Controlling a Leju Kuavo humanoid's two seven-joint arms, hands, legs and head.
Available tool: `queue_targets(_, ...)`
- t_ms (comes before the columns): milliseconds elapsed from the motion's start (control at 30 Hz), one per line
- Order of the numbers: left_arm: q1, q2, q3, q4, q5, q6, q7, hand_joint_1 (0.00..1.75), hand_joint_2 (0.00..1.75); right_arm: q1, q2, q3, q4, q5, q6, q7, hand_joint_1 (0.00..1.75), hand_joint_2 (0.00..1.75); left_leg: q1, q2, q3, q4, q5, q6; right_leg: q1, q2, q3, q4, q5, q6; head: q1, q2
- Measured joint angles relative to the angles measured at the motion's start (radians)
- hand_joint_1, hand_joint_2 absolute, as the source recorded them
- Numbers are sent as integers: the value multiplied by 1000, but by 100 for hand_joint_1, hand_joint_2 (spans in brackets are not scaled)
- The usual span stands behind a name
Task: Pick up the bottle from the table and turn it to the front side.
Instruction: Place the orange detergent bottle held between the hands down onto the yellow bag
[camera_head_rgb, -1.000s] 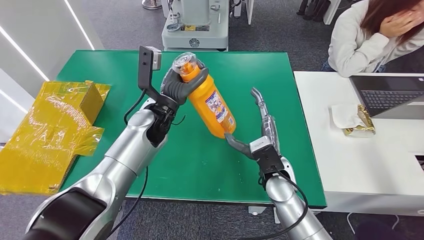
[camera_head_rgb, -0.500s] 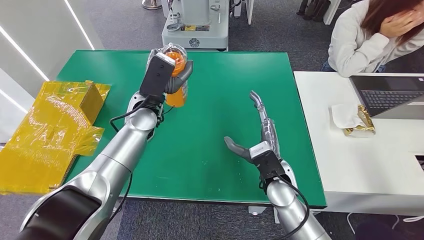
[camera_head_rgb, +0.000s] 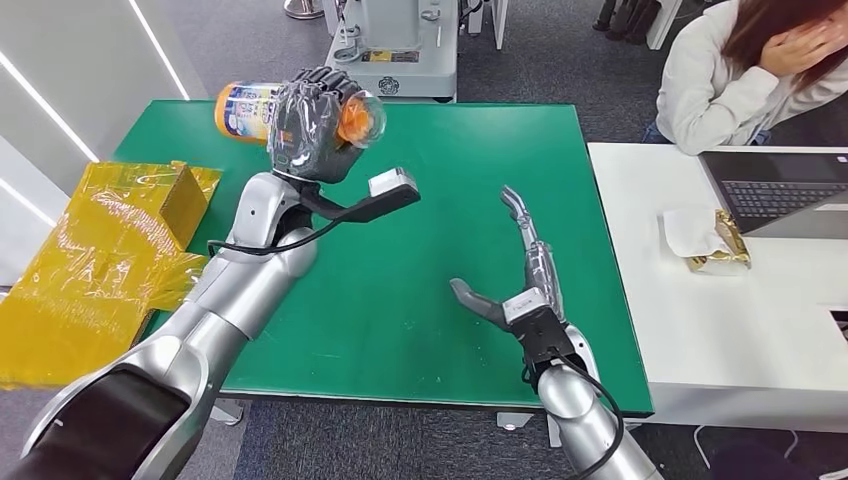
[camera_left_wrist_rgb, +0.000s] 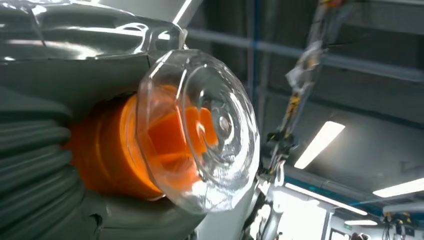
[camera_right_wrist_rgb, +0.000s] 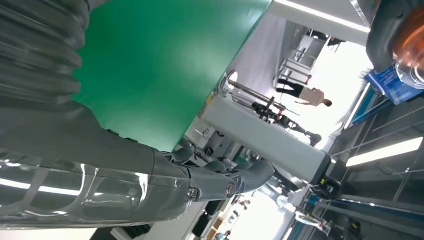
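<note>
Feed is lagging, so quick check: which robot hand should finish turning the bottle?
Left. The left robot hand already grips the bottle near its cap, held up sideways over the table. The right robot hand is open, apart from it.

silver arms (camera_head_rgb: 235, 300), dark grey fingers (camera_head_rgb: 318, 100)

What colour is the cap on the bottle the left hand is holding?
The cap is clear over an orange top, seen best in the left wrist view, on the bottle in the left hand.
</note>
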Motion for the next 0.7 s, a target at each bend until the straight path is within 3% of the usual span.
queue_targets(133,1,2,26,-14,-187,1,29,175,175,13,-12,0,0,-12,-10,-13,0,175,0,0,0,0,0,0,0,0,0,0,0,0,0,0)
queue_targets(400,1,5,49,-29,-244,1,48,175,175,23,-20,0,0,-15,-15,-14,0,175,0,0,0,0,0,0,0,0,0,0,0,0,0,0)
queue_targets(567,1,17,51,-35,-455,1,143,174,175,36,-29,-1,-8,-32,-39,-28,0,175,0,0,0,0,0,0,0,0,0,0,0,0,0,0)
queue_targets(700,-5,39,61,-28,-488,1,188,174,175,68,-43,-6,-34,-35,-55,-30,0,175,0,0,0,0,0,0,0,0,0,0,0,0,0,0)
